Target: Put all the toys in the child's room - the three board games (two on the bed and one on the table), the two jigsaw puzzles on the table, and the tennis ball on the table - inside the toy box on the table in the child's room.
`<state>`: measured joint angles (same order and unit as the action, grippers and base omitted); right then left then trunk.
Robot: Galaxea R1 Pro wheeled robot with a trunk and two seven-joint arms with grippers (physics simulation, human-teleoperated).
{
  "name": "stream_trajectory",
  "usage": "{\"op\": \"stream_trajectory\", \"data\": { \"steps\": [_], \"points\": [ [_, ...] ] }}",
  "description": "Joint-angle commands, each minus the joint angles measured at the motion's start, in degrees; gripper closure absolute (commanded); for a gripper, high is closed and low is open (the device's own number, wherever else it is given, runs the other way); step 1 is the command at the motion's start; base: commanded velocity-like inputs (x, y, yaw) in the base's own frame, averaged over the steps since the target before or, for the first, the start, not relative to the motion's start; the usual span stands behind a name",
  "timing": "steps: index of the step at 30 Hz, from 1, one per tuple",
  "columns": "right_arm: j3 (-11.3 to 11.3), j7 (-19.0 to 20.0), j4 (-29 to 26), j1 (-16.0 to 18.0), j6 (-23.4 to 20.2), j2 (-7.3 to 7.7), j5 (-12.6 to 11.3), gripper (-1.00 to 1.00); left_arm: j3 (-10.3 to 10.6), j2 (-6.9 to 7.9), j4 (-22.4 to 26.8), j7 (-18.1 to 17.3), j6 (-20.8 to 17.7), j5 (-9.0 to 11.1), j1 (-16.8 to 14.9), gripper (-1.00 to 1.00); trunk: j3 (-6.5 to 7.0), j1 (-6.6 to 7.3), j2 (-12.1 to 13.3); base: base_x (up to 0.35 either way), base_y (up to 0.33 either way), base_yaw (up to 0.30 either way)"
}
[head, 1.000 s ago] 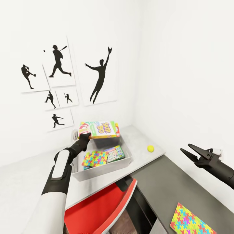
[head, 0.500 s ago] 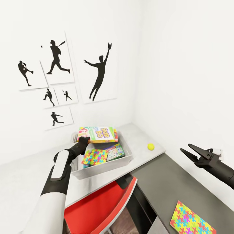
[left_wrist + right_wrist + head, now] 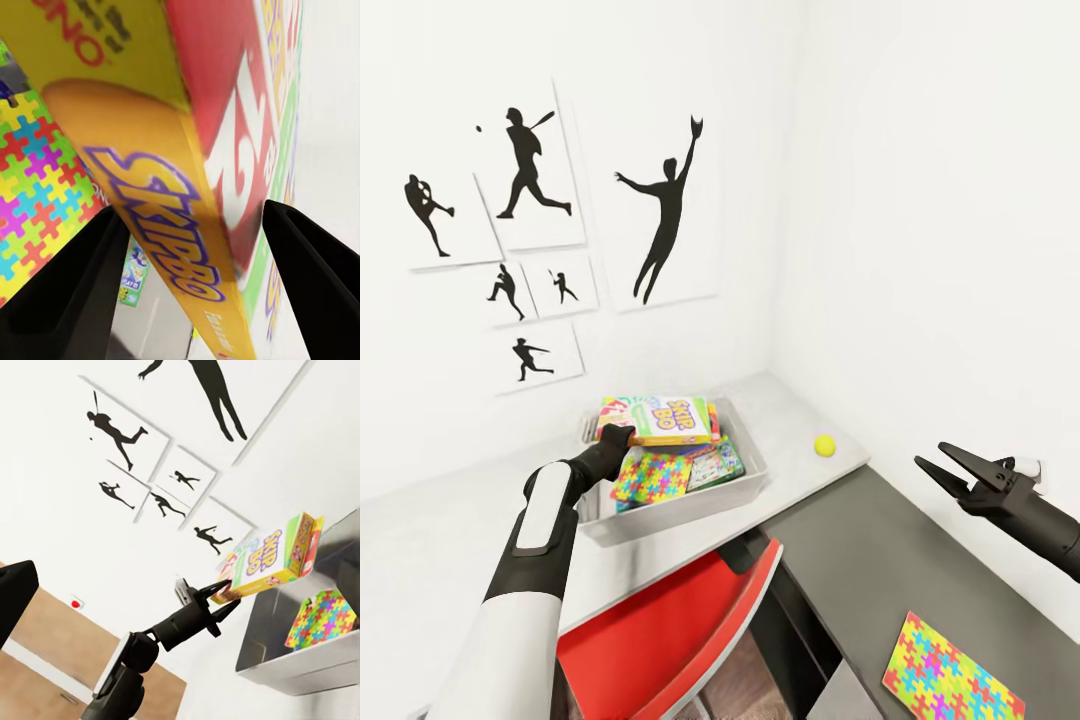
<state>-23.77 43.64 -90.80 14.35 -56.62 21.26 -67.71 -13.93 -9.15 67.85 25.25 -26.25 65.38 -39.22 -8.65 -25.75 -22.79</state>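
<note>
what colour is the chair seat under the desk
Red chair seat, clearest in the head view.

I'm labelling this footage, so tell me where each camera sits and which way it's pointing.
Head view: high on the robot, facing down at the table corner; both arms show.
Left wrist view: on the left arm, looking along the left gripper, shut on the SKIP BO box.
Right wrist view: on the right arm, facing the wall pictures.
All three share that box over the toy box.

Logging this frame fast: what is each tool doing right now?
Left tool: closed on the SKIP BO board game, held above the toy box.
Right tool: open, holding nothing.
</note>
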Motion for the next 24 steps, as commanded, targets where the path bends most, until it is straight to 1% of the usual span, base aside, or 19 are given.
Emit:
{"op": "stream_trajectory", "data": {
  "steps": [1,17,24],
  "points": [
    [-0.1,0.2,0.0,0.1,-0.2,0.01,0.1,-1.0,-0.2,-0.07,0.1,0.5,-0.2,0.6,-0.1,1.0,-0.22,-0.03,-0.1,0.0,0.0,0.0],
    [-0.1,0.2,0.0,0.1,-0.2,0.01,0.1,-1.0,0.1,-0.23,0.0,0.9,-0.3,0.7,-0.1,1.0,-1.69,-0.03,-0.1,0.0,0.0,0.0],
    [-0.1,0.2,0.0,0.1,-0.2,0.01,0.1,-1.0,-0.1,-0.19,-0.4,1.5,-0.3,0.7,-0.1,1.0,-2.33,-0.03,-0.1,0.0,0.0,0.0]
  ]
}}
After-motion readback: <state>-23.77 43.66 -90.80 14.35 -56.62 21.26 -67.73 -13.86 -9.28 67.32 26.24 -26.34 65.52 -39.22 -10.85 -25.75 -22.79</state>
